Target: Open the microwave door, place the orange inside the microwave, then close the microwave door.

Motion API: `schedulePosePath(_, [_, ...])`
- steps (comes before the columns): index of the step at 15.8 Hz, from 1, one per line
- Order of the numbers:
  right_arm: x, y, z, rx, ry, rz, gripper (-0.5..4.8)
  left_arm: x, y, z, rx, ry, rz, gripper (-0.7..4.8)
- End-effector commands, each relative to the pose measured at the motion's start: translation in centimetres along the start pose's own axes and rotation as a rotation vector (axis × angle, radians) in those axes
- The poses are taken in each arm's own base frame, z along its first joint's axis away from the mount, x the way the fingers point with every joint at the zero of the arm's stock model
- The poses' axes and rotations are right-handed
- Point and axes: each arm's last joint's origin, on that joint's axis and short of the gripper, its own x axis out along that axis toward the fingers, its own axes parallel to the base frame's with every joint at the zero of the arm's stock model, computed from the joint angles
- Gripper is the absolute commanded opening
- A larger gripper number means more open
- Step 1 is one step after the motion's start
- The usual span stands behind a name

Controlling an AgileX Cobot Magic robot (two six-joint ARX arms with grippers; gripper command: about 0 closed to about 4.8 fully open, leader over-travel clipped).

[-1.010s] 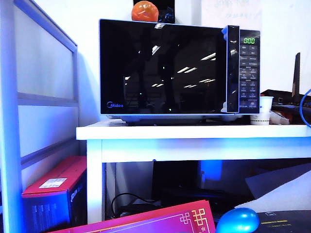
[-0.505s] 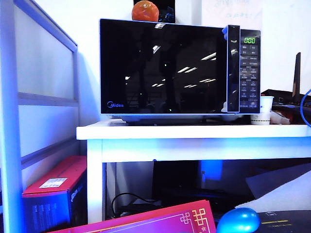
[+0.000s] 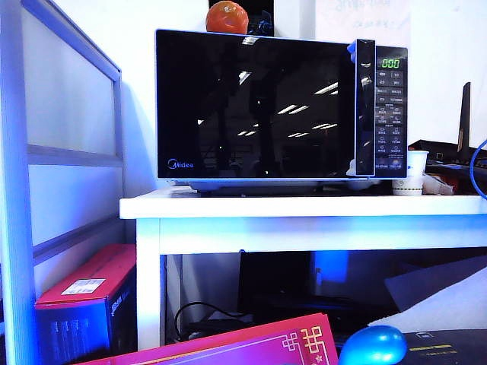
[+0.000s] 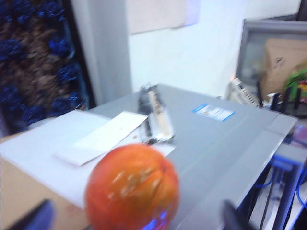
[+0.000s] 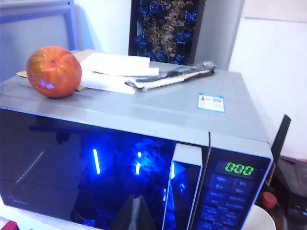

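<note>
The orange [image 3: 227, 17] rests on the grey top of the microwave [image 3: 281, 106], near its front left corner. The glossy black microwave door [image 3: 255, 106] is closed, with the vertical handle strip [image 3: 364, 106] at its right edge. No arm shows in the exterior view. In the left wrist view the orange [image 4: 132, 187] fills the foreground, and my left gripper [image 4: 134, 220] is open with one dark finger [image 4: 36, 218] on each side of the fruit, apart from it. My right gripper [image 5: 136, 215] is shut with nothing in it. It hangs in front of the door [image 5: 96, 158], left of the handle [image 5: 184, 191].
White papers [image 5: 115, 69] and a black cable bundle [image 5: 172, 74] lie on the microwave top beside the orange. A white cup [image 3: 415, 173] stands right of the microwave on the white table [image 3: 304, 207]. A blue egg-shaped object [image 3: 373, 346] and red boxes [image 3: 84, 293] sit below.
</note>
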Motion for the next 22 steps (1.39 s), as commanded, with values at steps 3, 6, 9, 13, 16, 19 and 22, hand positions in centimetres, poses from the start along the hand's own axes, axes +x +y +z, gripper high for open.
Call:
schedulePosePath(3, [-0.2,0.1,0.4,-0.006,-0.023,0.004,-0.01,2.0,-0.5,-1.1,0.016,-0.059,0.005,4.79])
schedulePosePath(6, [-0.2,0.1,0.4,-0.006,-0.023,0.005,-0.01,3.7,-0.8,-2.8,0.019,-0.063,0.047,4.79])
schedulePosePath(9, [-0.2,0.1,0.4,-0.006,-0.023,0.007,-0.01,4.7,-0.6,-3.8,0.025,-0.079,0.093,4.79])
schedulePosePath(13, [-0.2,0.1,0.4,-0.006,-0.023,0.007,-0.01,5.4,-0.4,-4.7,0.028,-0.093,0.098,4.79])
schedulePosePath(16, [0.2,0.0,0.2,-0.003,-0.014,0.007,-0.01,5.5,-0.5,-4.6,0.035,-0.117,0.076,4.79])
schedulePosePath(19, [0.3,0.0,0.1,-0.002,-0.01,0.008,-0.01,5.8,-0.4,-4.8,0.041,-0.139,0.077,4.79])
schedulePosePath(22, [0.4,0.2,0.1,-0.003,-0.011,0.018,-0.01,6.4,-0.6,-5.8,0.03,-0.122,0.043,4.79])
